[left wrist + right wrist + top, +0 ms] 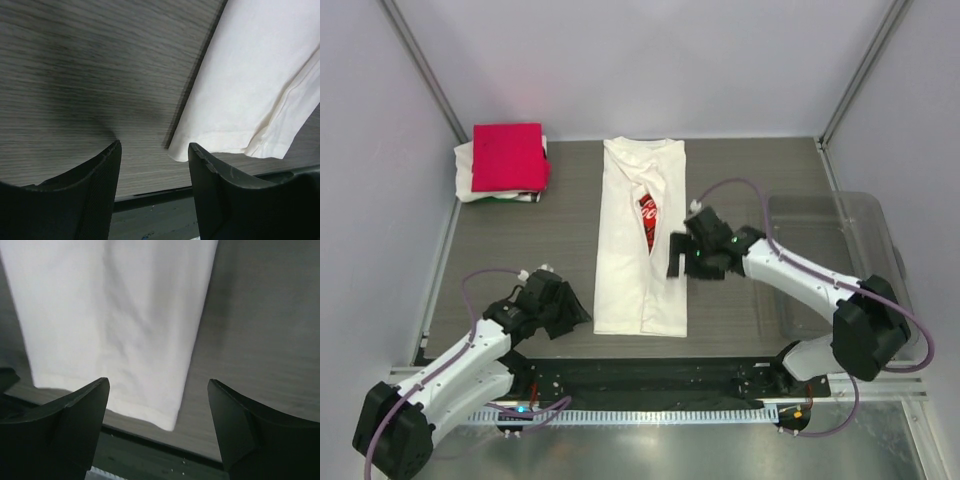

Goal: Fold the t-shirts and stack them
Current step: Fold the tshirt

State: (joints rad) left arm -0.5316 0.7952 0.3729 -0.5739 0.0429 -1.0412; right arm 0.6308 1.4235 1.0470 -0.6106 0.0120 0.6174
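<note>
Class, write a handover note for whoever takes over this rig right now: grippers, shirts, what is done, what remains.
Left gripper: open, empty, by the near left corner of the white printed shirt.
Right gripper: open, empty, at that shirt's right edge.
Printed shirt: mid-table, sides folded in, a long strip.
Done: crimson shirt folded on a folded white shirt, far left corner.
To do: fold the strip crosswise, add it to the stack.

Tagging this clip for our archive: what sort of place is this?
Probably a robotics lab test cell: a left arm and right arm bolted along a wood-grain table, plain pale walls boxing it in, a white t-shirt laid out.
</note>
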